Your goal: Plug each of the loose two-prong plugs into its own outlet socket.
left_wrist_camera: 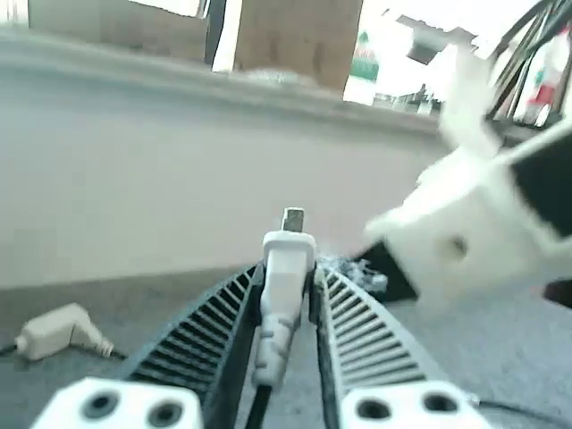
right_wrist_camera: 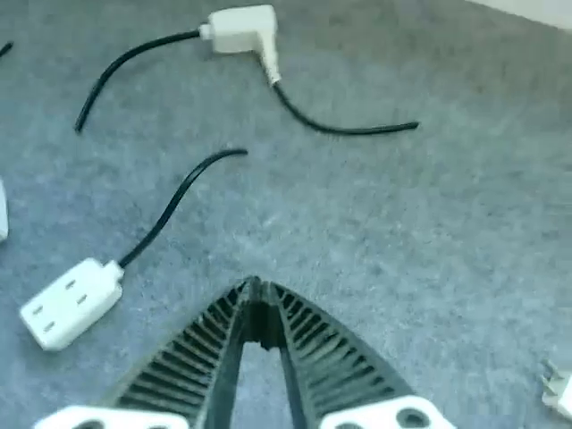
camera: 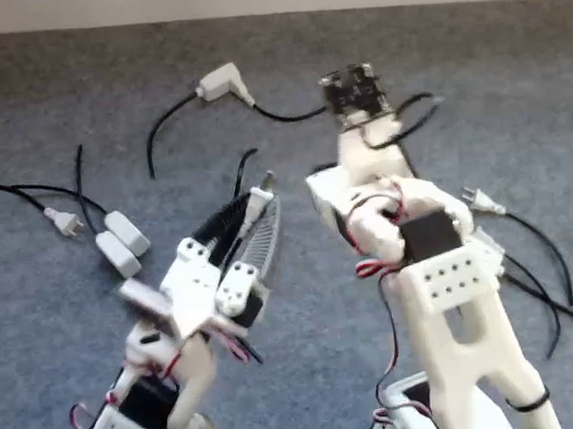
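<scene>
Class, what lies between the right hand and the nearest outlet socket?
Bare grey carpet separates the right hand from the outlet socket, as the right wrist view shows.

A white two-prong plug (left_wrist_camera: pixel 286 268) is sitting clamped in the left gripper (left_wrist_camera: pixel 288 284), prongs pointing outward. A second plug (camera: pixel 63 222) is lying just beside two white outlet sockets (camera: pixel 123 239). A third plug (camera: pixel 476 199) is lying well apart.

Right arm (camera: pixel 409 234) stands just beside the plug (left_wrist_camera: pixel 286 259) held in left pincer (camera: pixel 261 192); narrow gap between. Bare carpet (right_wrist_camera: pixel 420 232) ahead of right pincer (right_wrist_camera: pixel 262 313). Socket (right_wrist_camera: pixel 70 302) and its cord (right_wrist_camera: pixel 170 201) lie off to one side. Angled plug (right_wrist_camera: pixel 239 29) lies farther out. Two sockets (camera: pixel 121 241) lie near left arm, on the side away from the right arm.
</scene>
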